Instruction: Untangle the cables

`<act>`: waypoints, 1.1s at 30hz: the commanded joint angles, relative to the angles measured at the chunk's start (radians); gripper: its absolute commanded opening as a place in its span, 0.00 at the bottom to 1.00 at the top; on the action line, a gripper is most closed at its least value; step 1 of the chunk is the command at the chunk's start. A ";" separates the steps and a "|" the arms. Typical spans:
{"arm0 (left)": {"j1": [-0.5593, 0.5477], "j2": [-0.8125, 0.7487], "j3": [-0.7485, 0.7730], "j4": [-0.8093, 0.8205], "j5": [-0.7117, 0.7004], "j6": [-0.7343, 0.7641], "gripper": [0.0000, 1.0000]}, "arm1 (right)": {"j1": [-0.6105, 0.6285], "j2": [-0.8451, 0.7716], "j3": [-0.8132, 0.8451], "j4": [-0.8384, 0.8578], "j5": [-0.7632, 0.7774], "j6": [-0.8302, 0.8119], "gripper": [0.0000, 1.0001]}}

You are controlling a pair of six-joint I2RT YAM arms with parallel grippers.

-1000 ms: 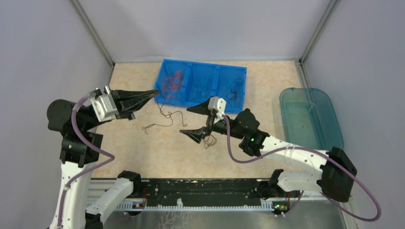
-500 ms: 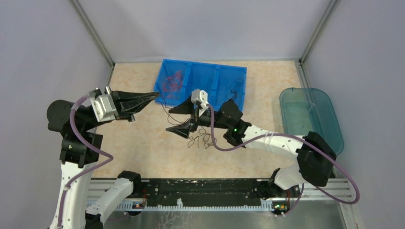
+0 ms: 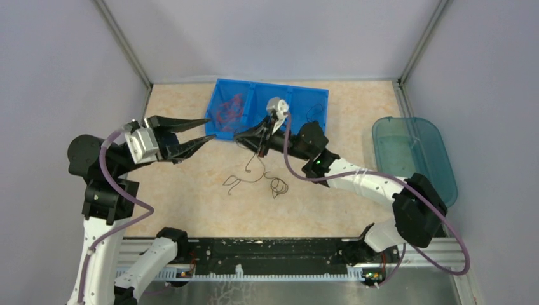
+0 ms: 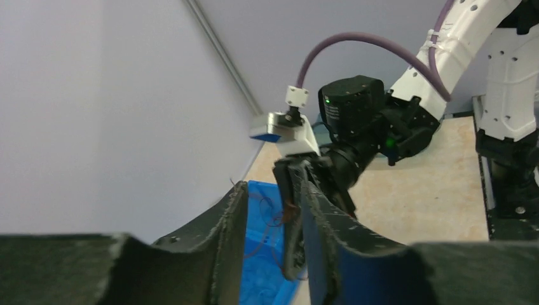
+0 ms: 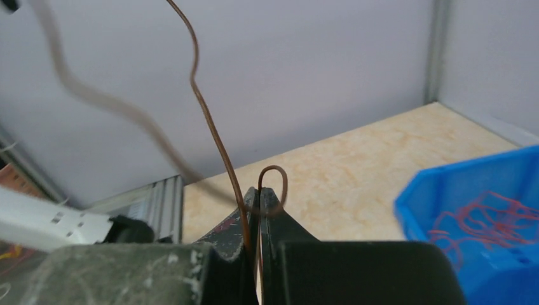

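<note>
The right fingers (image 5: 259,196) are closed on a thin brown cable (image 5: 204,108), pinching it at their tips, where it makes a small loop above the grip. In the top view these fingers hang just before the near edge of a blue tray (image 3: 299,130), about at its middle compartment. The brown cable drops from them to the middle of the tabletop (image 3: 191,190). There it meets a loose dark strand (image 3: 240,180), with a small dark coil (image 3: 278,186) just beside it. Whether strand and coil are one cable cannot be told.

The left fingers (image 3: 191,121) stand apart and hold nothing. They are raised over the tabletop, their tips just beside the tray's near left corner and pointing toward the right fingers. The two pairs are near each other but do not touch.

The tray lies at the far edge of the tabletop, near its middle. Red cables (image 3: 229,108) are bunched in its left compartment, and another thin dark cable (image 3: 312,116) lies in its right compartment. A teal bin (image 3: 407,159) sits at the right edge of the tabletop, well apart from the cables.
</note>
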 commanded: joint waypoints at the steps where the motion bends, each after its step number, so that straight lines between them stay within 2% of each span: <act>1: -0.006 -0.013 -0.021 -0.052 -0.030 0.036 0.51 | -0.118 -0.092 0.028 -0.009 0.106 0.055 0.00; 2: -0.005 -0.014 -0.021 -0.063 -0.032 0.045 0.56 | -0.146 -0.106 0.026 -0.021 0.112 0.044 0.00; 3: -0.006 -0.017 -0.021 -0.072 -0.037 0.048 0.65 | -0.176 -0.114 0.028 -0.042 0.121 0.024 0.00; 4: -0.005 -0.018 -0.021 -0.082 -0.042 0.051 0.79 | -0.201 -0.120 0.036 -0.069 0.131 -0.008 0.00; 5: -0.005 -0.020 -0.021 -0.089 -0.044 0.057 0.86 | -0.232 -0.119 0.048 -0.107 0.143 -0.027 0.00; 9: -0.005 -0.030 -0.018 -0.130 -0.077 0.105 0.99 | -0.349 -0.077 0.126 -0.269 0.189 -0.106 0.00; 16: -0.005 -0.048 -0.010 -0.187 -0.109 0.134 0.99 | -0.471 0.074 0.250 -0.424 0.291 -0.234 0.00; 22: -0.005 -0.060 -0.012 -0.196 -0.123 0.140 0.99 | -0.489 0.193 0.297 -0.379 0.352 -0.406 0.00; 33: -0.005 -0.067 -0.008 -0.216 -0.133 0.169 0.99 | -0.509 0.320 0.380 -0.373 0.405 -0.486 0.00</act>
